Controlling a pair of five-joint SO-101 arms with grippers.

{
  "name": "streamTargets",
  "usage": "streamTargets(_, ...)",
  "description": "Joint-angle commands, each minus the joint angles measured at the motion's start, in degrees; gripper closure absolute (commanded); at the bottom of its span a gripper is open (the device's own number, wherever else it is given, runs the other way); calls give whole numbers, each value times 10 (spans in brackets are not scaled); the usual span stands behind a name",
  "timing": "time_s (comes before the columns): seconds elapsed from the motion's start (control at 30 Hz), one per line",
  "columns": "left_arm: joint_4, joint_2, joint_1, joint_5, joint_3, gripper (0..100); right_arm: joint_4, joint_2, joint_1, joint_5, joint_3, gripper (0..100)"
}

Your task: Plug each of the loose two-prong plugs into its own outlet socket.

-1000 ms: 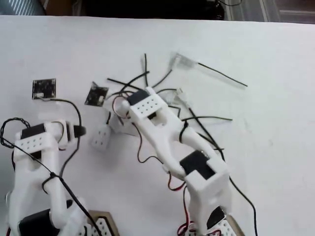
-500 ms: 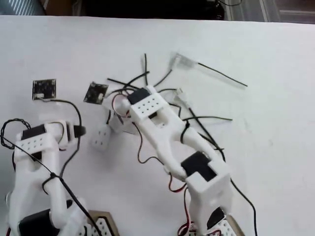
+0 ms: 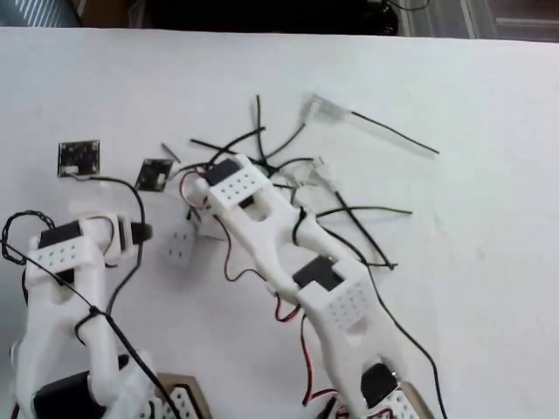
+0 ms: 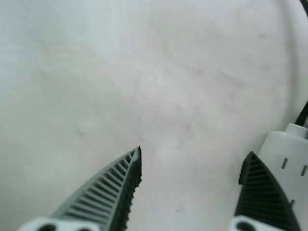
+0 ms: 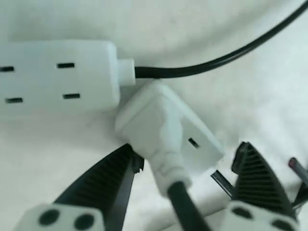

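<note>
A white outlet block (image 3: 179, 243) with paired slots lies on the white table between the two arms. In the right wrist view this block (image 5: 57, 77) has a black cord (image 5: 207, 65) leaving its end. Touching that end lies a white plug body (image 5: 168, 127) on its own black cord. My right gripper (image 5: 190, 159) is open and straddles the plug, one finger on each side. My left gripper (image 4: 192, 159) is open just above bare table, with the outlet block (image 4: 288, 154) beside one fingertip. In the high view the left arm's wrist (image 3: 65, 249) is left of the block.
Two small black square boards (image 3: 79, 157) (image 3: 157, 175) are carried by the arms, one on each wrist. A tangle of thin black wires (image 3: 262, 140) spreads around the right arm's wrist (image 3: 231, 185), and a clear plastic piece (image 3: 323, 109) lies farther back.
The right arm has swung left and its wrist now sits closer to the outlet block. The right arm's black board has shifted left. The left arm has kept still.
</note>
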Motion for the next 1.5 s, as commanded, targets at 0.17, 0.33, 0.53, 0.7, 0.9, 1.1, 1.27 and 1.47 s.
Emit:
streamTargets(0.17,-9,-17,-4,-1,0,680,2,-1,13,1,-73,980)
streamTargets(0.33,-9,-17,-4,-1,0,680,23,-6,28,1,-97,980)
streamTargets(0.53,-9,-17,-4,-1,0,680,76,-64,49,1,-123,980)
streamTargets(0.7,-9,-17,-4,-1,0,680,79,-118,103,10,-123,980)
streamTargets(0.9,-9,-17,-4,-1,0,680,72,-161,212,68,-124,980)
streamTargets(1.1,-10,-17,-4,-1,0,680,15,-149,327,136,-123,980)
streamTargets(1.27,-11,-17,-3,-1,0,680,-36,-100,384,189,-123,980)
streamTargets(1.47,-13,-17,-2,-1,5,680,-64,-48,417,193,-123,892)
